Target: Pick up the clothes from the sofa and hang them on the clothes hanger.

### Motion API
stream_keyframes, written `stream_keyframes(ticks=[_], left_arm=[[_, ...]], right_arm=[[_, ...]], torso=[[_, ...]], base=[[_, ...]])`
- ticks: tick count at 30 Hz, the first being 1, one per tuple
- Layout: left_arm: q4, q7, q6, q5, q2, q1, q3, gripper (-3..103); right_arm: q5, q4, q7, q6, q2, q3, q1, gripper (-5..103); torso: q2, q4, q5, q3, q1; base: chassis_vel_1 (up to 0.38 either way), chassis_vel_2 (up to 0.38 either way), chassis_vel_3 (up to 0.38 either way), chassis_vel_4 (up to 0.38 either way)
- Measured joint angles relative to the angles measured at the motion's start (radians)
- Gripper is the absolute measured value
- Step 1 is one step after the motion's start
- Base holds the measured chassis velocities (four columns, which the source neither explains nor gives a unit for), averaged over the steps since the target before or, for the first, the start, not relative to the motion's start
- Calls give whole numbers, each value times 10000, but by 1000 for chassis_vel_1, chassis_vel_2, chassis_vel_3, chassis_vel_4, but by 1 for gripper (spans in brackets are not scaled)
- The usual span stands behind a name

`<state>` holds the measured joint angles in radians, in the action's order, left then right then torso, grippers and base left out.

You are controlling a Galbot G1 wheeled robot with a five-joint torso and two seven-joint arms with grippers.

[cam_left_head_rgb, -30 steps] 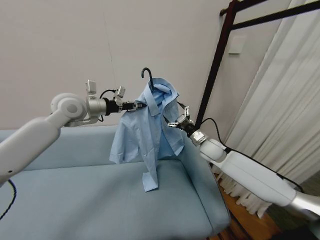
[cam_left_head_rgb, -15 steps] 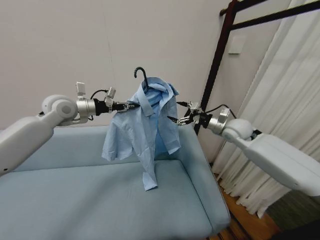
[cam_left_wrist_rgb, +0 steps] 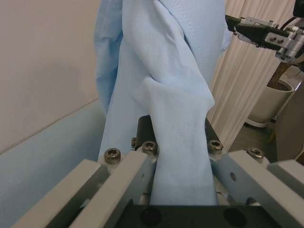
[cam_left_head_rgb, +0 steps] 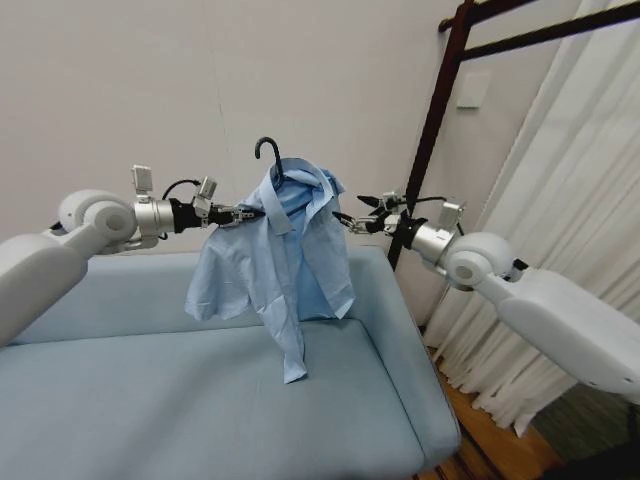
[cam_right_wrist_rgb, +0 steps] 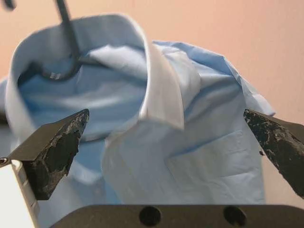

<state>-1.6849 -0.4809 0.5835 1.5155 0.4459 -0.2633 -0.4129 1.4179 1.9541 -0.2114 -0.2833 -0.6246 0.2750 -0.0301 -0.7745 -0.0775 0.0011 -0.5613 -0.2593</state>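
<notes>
Count: one sofa (cam_left_head_rgb: 200, 400), one dark clothes rack (cam_left_head_rgb: 430, 130) at its right end, one light-blue shirt (cam_left_head_rgb: 290, 260), one black hanger (cam_left_head_rgb: 268, 150), two grippers. The shirt hangs on the hanger in the air above the sofa seat. The left gripper (cam_left_head_rgb: 248, 212) has its fingers pinched on the shoulder fabric. The right gripper (cam_left_head_rgb: 348, 222) has its fingers spread; the collar lies just ahead of the gap, and contact is unclear.

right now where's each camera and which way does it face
Head view: on the head, facing forward and down at shirt, hanger and sofa; left gripper and right gripper flank the shirt.
Left wrist view: faces the shirt clamped in its own fingers.
Right wrist view: faces the collar between its open fingertips.
All three share the shirt.
</notes>
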Motion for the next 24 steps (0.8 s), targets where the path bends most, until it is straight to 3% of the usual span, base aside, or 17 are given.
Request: stream_keyframes(ticks=[2,5,11,15,17,19,20,21,24], left_arm=[[-58,46,0,19,-1,13,5,8],[-83,106,0,26,15,19,7,8],[-162,134,0,64,21,19,24,8],[-216,166,-8,73,14,22,26,8],[-220,185,-12,73,18,28,26,8],[-224,210,-16,73,34,33,27,8],[-226,216,-17,73,41,34,27,8],[-229,225,-20,73,55,35,28,8],[-229,243,-24,73,71,34,29,8]], right_arm=[[773,243,-974,-344,-186,-50,-161,100],[1379,440,-1769,-765,-280,-135,-268,100],[1737,511,-2360,-1098,-377,-76,-304,99],[1838,399,-2596,-1102,-608,-6,-341,80],[1839,381,-2615,-1099,-643,-1,-367,80],[1836,372,-2616,-1093,-668,6,-413,69],[1836,373,-2614,-1091,-668,9,-425,69],[1831,383,-2594,-1081,-642,14,-441,58],[1796,399,-2548,-1069,-579,22,-441,52]], torso=[[0,-1,0,0,0],[-1,-5,1,0,0],[0,-6,4,0,0],[2,-2,3,0,0],[3,-2,3,0,0],[2,-2,2,0,0],[3,-3,2,0,0],[2,-4,3,0,0],[2,-5,3,0,0]], base=[[0,0,0,0],[0,0,0,0],[0,0,0,0],[0,0,0,0],[0,0,0,0],[0,0,0,0],[0,0,0,0],[0,0,0,0],[0,0,0,0]])
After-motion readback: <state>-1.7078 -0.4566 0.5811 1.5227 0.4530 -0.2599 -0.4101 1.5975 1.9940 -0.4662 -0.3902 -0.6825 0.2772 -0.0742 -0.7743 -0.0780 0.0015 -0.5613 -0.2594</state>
